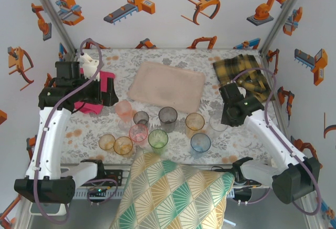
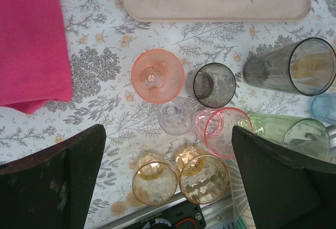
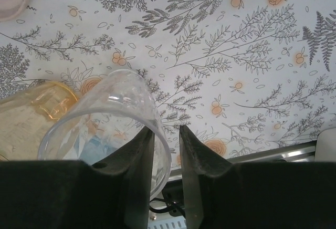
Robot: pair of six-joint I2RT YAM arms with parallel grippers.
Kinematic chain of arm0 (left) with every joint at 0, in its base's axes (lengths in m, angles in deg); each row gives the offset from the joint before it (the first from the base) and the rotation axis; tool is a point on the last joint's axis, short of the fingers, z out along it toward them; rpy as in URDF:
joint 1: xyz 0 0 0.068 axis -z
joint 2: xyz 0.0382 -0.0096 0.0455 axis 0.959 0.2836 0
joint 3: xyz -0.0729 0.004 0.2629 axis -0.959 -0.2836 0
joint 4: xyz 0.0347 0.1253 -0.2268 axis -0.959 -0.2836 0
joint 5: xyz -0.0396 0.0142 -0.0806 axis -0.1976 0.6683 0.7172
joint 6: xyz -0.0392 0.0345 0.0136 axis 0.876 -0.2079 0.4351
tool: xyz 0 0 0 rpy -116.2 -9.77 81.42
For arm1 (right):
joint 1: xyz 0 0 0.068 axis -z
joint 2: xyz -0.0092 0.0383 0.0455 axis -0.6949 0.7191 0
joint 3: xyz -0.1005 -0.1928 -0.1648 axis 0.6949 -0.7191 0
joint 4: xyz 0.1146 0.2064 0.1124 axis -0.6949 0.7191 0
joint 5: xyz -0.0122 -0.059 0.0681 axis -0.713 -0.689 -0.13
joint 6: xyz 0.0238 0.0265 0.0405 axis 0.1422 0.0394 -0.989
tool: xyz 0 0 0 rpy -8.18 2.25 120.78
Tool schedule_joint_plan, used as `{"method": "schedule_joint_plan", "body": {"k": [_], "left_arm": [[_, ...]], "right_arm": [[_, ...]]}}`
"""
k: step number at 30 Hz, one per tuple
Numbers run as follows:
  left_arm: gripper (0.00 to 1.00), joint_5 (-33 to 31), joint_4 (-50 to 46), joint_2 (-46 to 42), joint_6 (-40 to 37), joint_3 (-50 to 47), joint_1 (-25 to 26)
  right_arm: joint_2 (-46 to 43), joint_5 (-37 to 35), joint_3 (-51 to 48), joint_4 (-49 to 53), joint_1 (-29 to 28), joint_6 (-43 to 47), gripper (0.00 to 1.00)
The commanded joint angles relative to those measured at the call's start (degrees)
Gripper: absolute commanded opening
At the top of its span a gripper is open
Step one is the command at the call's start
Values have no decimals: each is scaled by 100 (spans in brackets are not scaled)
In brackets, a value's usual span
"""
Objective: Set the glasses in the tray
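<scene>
- So, where is the right gripper (image 3: 165,130)?
- On the clear plastic tumbler (image 3: 105,108), at the right end of the group. My jaws stand narrow w/ its wall between them, one finger seems inside. If they really pinch it, I cannot tell. The left gripper (image 2: 168,132) hangs wide open over the other tinted glasses (image 2: 157,75), holding nothing.
- Advice?
- I would pinch firm but gentle, then lift straight up, because the amber translucent tumbler (image 3: 31,116) is just beside. Next, go to the pale pink-beige flat tray (image 1: 168,86). It is empty, so there is plenty of room. Keep off the yellow-black plaid cloth (image 1: 244,71) near its right corner, and set down well inside the rim.
</scene>
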Motion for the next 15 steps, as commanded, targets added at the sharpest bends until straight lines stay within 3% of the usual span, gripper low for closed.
{"method": "schedule_joint_plan", "body": {"k": [1,15], "left_arm": [[97,69,81,-117,76,-46,32],[97,77,75,-156,100,-49,43]], "right_arm": [[4,-179,-93,-44,-36,97,24],[-10,-189,-57,-103,-37,211,8]]}}
